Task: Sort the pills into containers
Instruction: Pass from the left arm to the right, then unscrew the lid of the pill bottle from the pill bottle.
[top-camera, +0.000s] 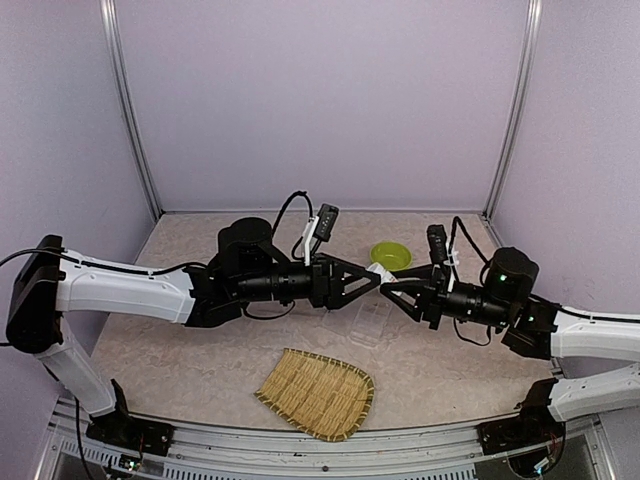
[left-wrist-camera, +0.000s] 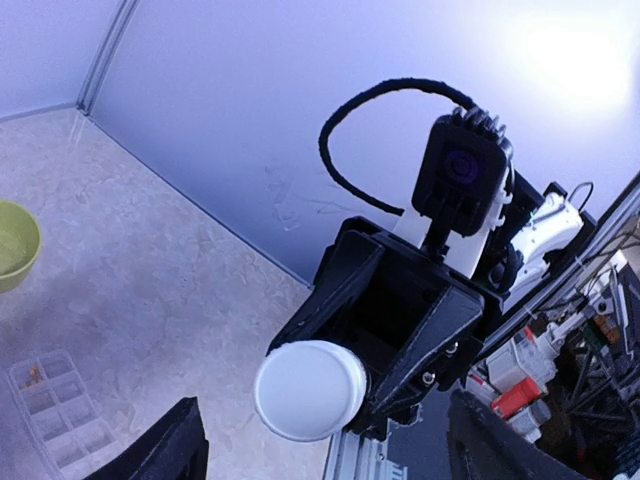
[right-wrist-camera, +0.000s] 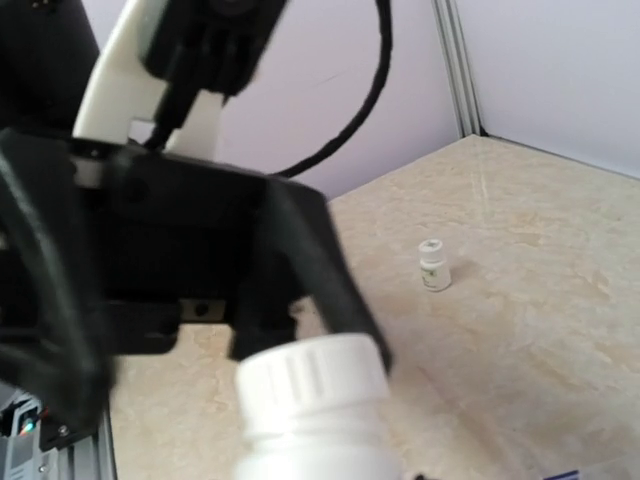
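Observation:
My right gripper (top-camera: 397, 291) is shut on a white pill bottle (right-wrist-camera: 310, 400), held in the air with its ribbed cap (left-wrist-camera: 310, 390) pointing at the left arm. My left gripper (top-camera: 366, 280) faces it with its fingers (left-wrist-camera: 165, 450) spread wide on either side of the cap, not touching it. Below both grippers, the clear compartment box of containers (top-camera: 365, 322) lies flat on the table. One compartment holds a small orange bit (left-wrist-camera: 35, 373). No other pills show.
A lime-green bowl (top-camera: 390, 256) stands behind the box. A woven bamboo tray (top-camera: 315, 392) lies near the front edge. A second, small white bottle (right-wrist-camera: 433, 265) stands upright on the table towards the left side.

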